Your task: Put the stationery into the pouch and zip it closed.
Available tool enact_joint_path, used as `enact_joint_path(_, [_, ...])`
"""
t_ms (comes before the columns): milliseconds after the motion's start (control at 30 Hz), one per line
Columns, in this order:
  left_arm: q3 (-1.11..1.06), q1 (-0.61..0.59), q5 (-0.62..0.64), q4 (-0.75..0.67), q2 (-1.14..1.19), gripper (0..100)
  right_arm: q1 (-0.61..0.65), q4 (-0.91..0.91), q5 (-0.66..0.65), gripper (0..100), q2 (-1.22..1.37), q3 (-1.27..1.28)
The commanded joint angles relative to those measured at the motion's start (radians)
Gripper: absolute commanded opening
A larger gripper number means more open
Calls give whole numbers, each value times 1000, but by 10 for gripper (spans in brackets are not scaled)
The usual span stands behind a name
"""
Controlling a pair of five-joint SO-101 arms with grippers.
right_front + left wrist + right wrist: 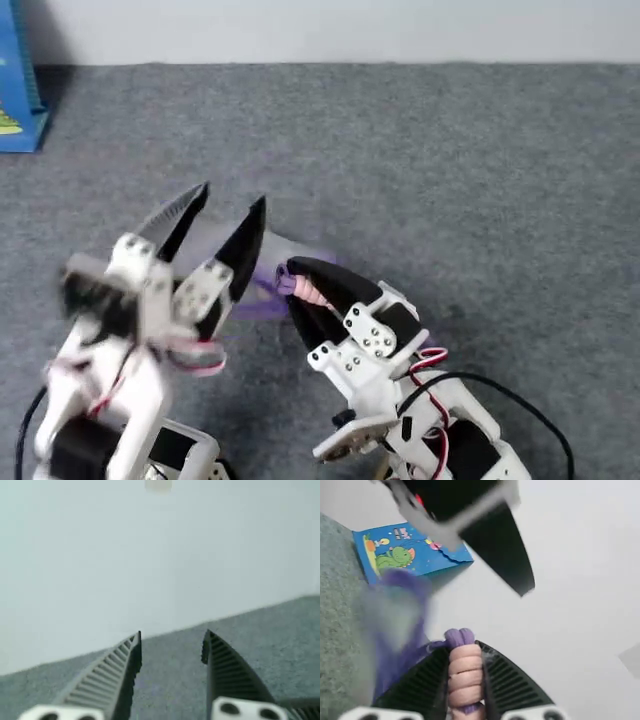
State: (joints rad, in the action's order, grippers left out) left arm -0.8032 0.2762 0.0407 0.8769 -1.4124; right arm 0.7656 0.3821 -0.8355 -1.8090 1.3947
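Observation:
In the high view my right gripper [293,287] is shut on a pink coiled zipper pull [308,292] with a purple loop. The right wrist view shows the same pull [465,675] pinched between the fingers of this gripper [462,652]. A purple pouch [250,305] hangs blurred from the pull, between the two arms, and its purple body [400,630] also appears in the right wrist view. My left gripper [233,193] is open just left of the pouch, raised off the carpet with nothing between its fingers. In its own view the left gripper [173,632] faces the wall.
A blue printed box [15,80] stands at the far left edge by the wall, and the right wrist view shows the box [405,552] too. Grey carpet [450,170] covers the table up to a white wall.

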Motion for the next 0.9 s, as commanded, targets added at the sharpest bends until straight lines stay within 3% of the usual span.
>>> enact_joint_path(0, [28, 0, -14, 63, -81, 198, -8, -56, -3, 8, -4, -25])
enact_joint_path(200, [27, -74, -14, 141, -190, 198, -12, -180, -8, 8, -4, 58])
enact_joint_path(400, [28, -71, -14, 258, -316, 196, -12, -323, -8, 8, -4, 97])
enact_joint_path(700, [16, -71, -74, 509, -404, 195, -10, -332, 6, 8, -2, 34])
enact_joint_path(867, [-16, -78, -75, 549, -405, 171, -15, -320, 118, 8, -1, -37])
